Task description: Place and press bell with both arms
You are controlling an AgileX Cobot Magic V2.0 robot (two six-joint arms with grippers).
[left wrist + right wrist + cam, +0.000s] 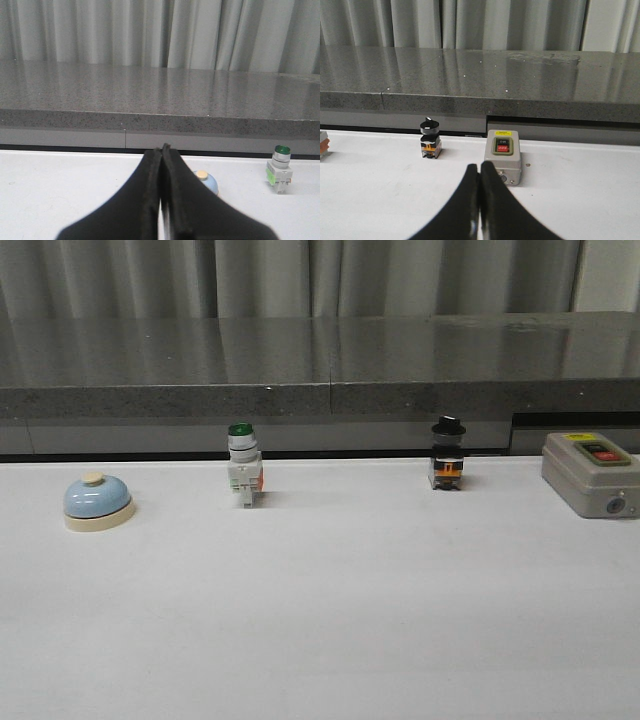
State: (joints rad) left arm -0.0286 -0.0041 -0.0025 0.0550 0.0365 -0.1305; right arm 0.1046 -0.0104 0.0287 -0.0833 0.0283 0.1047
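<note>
The light-blue bell (97,501) with a cream base and cream button stands on the white table at the far left. In the left wrist view the bell (208,181) shows partly behind my left gripper's fingers. My left gripper (161,150) is shut and empty, short of the bell. My right gripper (480,168) is shut and empty, in front of the grey box. Neither arm shows in the front view.
A green-capped white push-button switch (243,468) stands left of centre, also in the left wrist view (280,163). A black-knobbed switch (447,457) stands right of centre. A grey box with red and black buttons (591,474) sits far right. A dark stone ledge (320,370) runs behind the table.
</note>
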